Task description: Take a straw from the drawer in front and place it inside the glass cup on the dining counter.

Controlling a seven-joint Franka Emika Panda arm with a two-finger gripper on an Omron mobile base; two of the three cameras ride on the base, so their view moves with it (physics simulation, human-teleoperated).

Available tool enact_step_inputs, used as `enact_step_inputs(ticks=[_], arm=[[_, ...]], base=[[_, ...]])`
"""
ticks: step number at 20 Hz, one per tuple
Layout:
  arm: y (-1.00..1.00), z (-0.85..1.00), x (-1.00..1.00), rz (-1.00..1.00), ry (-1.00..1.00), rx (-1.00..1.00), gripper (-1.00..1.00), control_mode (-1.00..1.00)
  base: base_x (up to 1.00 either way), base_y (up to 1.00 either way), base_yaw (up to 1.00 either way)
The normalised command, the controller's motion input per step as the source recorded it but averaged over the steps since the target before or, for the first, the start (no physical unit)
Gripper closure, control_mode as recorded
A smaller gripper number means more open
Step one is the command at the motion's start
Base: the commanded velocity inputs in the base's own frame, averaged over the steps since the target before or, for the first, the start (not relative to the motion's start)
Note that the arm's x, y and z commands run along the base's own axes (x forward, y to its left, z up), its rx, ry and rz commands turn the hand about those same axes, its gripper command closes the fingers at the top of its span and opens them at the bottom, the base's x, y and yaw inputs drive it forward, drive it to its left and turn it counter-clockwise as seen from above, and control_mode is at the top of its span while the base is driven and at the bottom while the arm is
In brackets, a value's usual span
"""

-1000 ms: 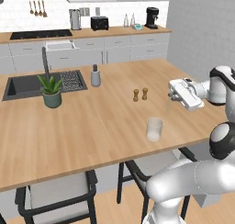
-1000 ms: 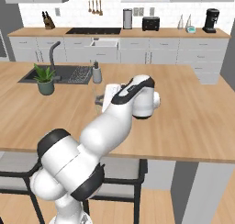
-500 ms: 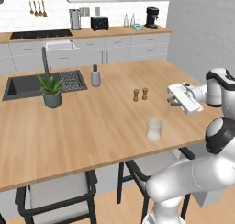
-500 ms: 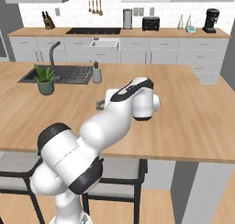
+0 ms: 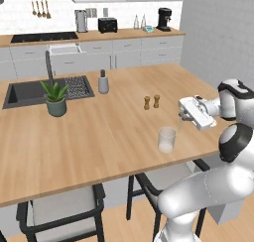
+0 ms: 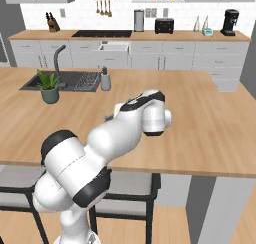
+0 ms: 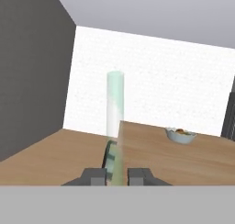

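Left base view showed the task well along: the end effector (image 5: pixel 184 116) was closed on one pale green straw (image 5: pixel 179 127), held just above and beside the single glass cup (image 5: pixel 166 139) near the front edge of the light-wood surface (image 5: pixel 109 137), toward its right corner. The straw was not yet in the cup, so lowering it in and letting go remained. Also counted: two shakers (image 5: pixel 151 101), one potted plant (image 5: pixel 55 98), one soap bottle (image 5: pixel 103 82).
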Motion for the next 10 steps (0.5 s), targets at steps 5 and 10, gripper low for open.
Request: enact_step_inputs(ticks=[5, 10], arm=[[0.02, -0.22, 0.05, 0.00, 0.03, 0.00, 1.00, -1.00], [0.00, -0.14, 0.21, 0.00, 0.00, 0.00, 1.00, -1.00]], base=[[0.00, 0.00, 0.00], [0.00, 0.00, 0.00]])
